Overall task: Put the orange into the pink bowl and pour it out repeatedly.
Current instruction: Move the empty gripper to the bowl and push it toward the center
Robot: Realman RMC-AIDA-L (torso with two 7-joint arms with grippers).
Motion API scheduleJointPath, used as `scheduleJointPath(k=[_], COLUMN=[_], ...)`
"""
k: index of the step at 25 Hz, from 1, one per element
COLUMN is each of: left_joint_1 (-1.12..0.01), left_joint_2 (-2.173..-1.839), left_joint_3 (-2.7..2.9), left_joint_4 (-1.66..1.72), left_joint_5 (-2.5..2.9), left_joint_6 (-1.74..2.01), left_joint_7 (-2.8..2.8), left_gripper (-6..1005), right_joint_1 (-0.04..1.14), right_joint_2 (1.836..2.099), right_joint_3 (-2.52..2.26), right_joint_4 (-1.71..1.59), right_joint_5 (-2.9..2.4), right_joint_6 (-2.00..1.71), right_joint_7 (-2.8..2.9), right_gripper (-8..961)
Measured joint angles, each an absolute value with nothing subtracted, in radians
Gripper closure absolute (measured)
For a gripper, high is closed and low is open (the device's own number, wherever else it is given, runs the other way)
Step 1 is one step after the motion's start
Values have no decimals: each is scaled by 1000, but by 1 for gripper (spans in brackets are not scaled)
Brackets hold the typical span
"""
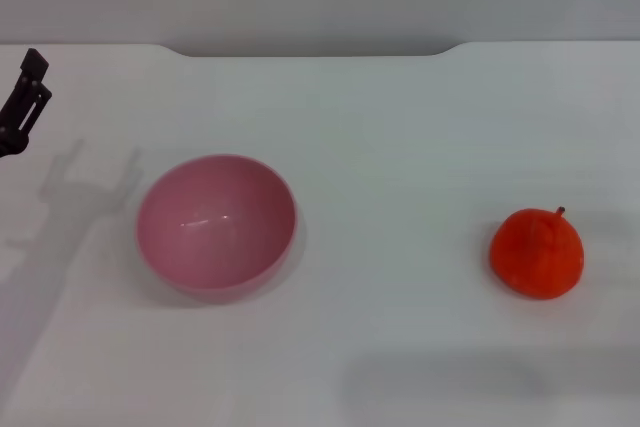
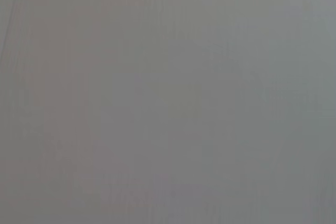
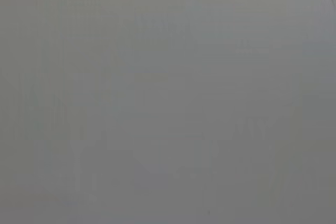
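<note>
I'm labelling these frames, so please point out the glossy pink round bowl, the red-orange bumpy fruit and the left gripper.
Glossy pink round bowl (image 1: 262, 247): head view, inner wall.
Red-orange bumpy orange (image 1: 537, 253): head view, middle of skin.
Left gripper (image 1: 32, 77): head view, dark fingers at table's left edge.

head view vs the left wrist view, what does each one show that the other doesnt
Only the head view shows the work: the pink bowl upright and empty on the white table, the orange lying well apart on the robot's right, and the left gripper at the table's left edge, away from both. The left wrist view shows only a blank grey surface, nothing the head view lacks. They share no identifiable thing. The right gripper appears in neither.
</note>
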State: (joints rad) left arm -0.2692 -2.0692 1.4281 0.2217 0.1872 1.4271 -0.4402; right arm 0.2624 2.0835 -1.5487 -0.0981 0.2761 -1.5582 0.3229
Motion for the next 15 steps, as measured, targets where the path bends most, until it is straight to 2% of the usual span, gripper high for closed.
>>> scheduleJointPath(k=[15], left_joint_1=[-265], left_joint_2=[-2072], left_joint_3=[1427], left_joint_4=[221], left_joint_5=[179], left_joint_6=[1468], left_joint_7=[-440], left_gripper=[199], right_joint_1=[265], right_joint_2=[2083], right_joint_3=[-1556], right_joint_4=[-91], right_joint_5=[275], right_joint_6=[-1557], right_joint_7=[317], right_gripper=[285])
